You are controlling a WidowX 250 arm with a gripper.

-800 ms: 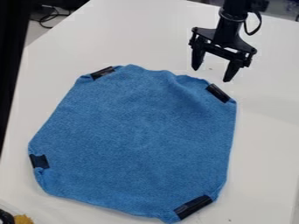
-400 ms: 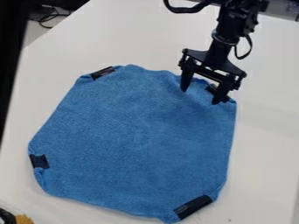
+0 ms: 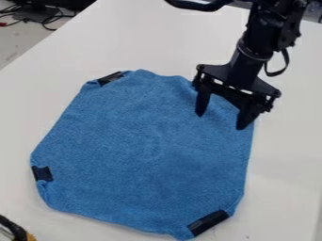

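Part of a black-and-yellow object (image 3: pixel 20 231) has shifted at my 7 to 8 o'clock, and up at 11 o'clock I now see more of the cables (image 3: pixel 47 18), since the dark band down that side has gone. Blue cloth (image 3: pixel 141 150) lies spread across the middle of the table (image 3: pixel 56 70), its outline much as it was, with dark strips at its 8 o'clock (image 3: pixel 42 173), 11 o'clock (image 3: pixel 110 77) and 5 o'clock (image 3: pixel 208 223). Rightmost, my pincer (image 3: pixel 221 121) has come from beyond the cloth's 1 o'clock edge to over its 2 o'clock corner, fingers apart and nothing clamped. I judge that this puts the corner within its reach, though I can't tell whether the tips touch the fabric
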